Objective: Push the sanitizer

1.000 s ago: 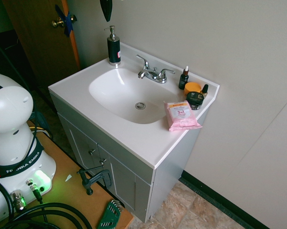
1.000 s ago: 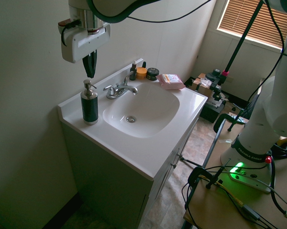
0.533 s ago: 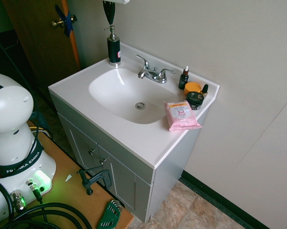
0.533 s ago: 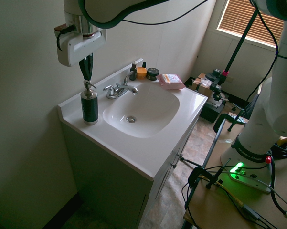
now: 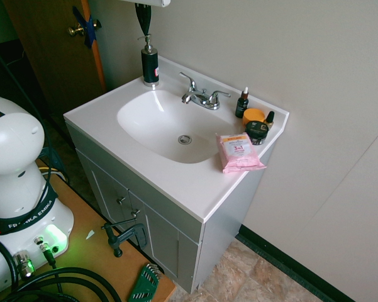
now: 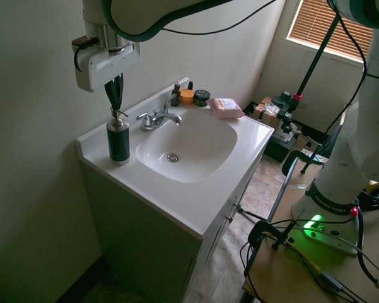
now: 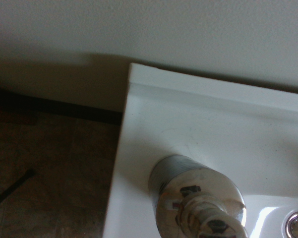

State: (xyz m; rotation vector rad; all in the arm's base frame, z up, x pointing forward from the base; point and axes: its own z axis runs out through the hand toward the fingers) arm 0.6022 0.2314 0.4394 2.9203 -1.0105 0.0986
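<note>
1. Bathroom wall [image 5: 239, 50] ran along the back edge of the white sink top [image 5: 88, 113], which carried everything below.
2. The sanitizer [image 6: 118, 141] stood near the back corner at the end away from the pink wipes pack [image 5: 238, 153], between the basin [image 5: 170, 129] and that end's edge.
3. Open counter lay between the bottle and the front edge; the faucet [image 5: 204, 95] was near it on the basin's back side.
4. At the other end, 1 dropper bottle [image 5: 241, 104], 1 orange jar [image 5: 253, 116], 1 dark jar [image 5: 256, 131] and 1 small dark-capped bottle [image 5: 269, 119] were grouped by the pack.
5. The sanitizer's long axis was vertical, pump up; its spout pointed away from the faucet in the first exterior view.
6. The gripper [image 6: 116, 108] was closed, fingers pointing down at the pump head; contact was unclear.
</note>
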